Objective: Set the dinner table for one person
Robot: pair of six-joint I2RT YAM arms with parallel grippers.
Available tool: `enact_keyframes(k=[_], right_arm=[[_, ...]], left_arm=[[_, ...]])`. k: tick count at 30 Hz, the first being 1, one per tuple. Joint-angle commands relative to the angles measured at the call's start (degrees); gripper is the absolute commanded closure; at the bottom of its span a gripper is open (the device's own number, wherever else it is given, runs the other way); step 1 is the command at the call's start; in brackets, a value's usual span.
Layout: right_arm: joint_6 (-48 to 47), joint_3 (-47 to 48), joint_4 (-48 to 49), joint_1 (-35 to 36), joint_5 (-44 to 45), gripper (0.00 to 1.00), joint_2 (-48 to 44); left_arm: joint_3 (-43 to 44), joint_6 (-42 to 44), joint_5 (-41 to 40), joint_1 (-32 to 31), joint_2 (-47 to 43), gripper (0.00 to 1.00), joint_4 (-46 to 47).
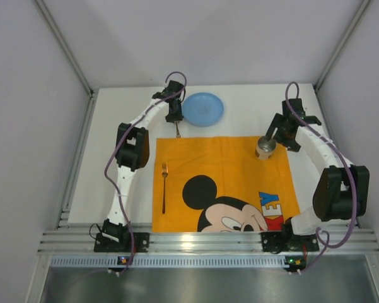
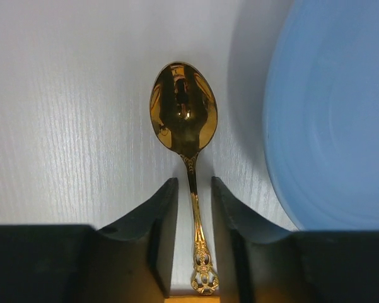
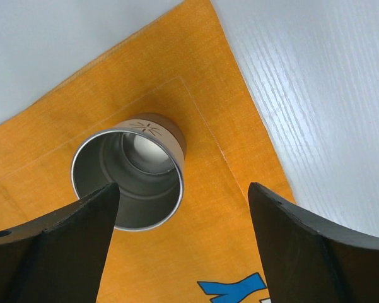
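Gold spoon (image 2: 184, 120) between left fingers (image 2: 152, 237), on table (image 2: 69, 126)

Left arm (image 1: 120, 192) and right arm (image 1: 313, 146) were white-linked with black joints, purple cables (image 1: 175, 72) ran alongside, fingers (image 2: 145, 240) were matte black.

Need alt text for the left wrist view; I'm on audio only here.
A gold spoon lies on the white tabletop, its handle between the black jaws with a gap on either side. A blue plate fills the picture's right side.

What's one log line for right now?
left jaws: open astride spoon handle; right jaws: open near cup; fork on mat; plate off mat
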Motion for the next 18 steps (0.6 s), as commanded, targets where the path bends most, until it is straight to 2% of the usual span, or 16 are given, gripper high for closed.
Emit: enact_keyframes(k=[1, 2, 3, 6, 12, 16, 18], right_arm=[[0.1, 2.7, -1.5, -0.7, 1.3, 0.16, -5.3], [0.1, 3.3, -3.1, -0.7, 1.2, 0.16, -5.8], [0.1, 3.9, -4.0, -0.7, 1.3, 0.16, -6.5], [0.1, 5.9, -6.9, -0.7, 1.5, 0.16, -8.5], [2.0, 10.1, -9.3, -0.7, -1.1, 0.15, -10.8], [2.8, 16.0, -11.4, -0.7, -2.9, 0.14, -11.8], [3.2, 17.2, -12.2, -0.7, -3.5, 0.14, -12.5]], left_arm=[[-1.8, -0.4, -0.1, -0.5, 2.0, 0.7, -0.4], [-2.0, -0.5, -0.1, -0.5, 2.2, 0.74, -0.1], [-2.0, -0.5, 0.0, -0.5, 2.5, 0.86, -0.1], [-1.9, -0.1, -0.3, -0.5, 2.3, 1.0, -0.4], [-2.3, 2.5, -4.9, 1.7, -2.5, 1.0, -2.9], [-2.5, 2.6, -4.1, 1.8, -11.6, 1.0, -3.3], [-2.6, 0.6, -3.2, -0.2, -14.5, 1.0, -4.5]])
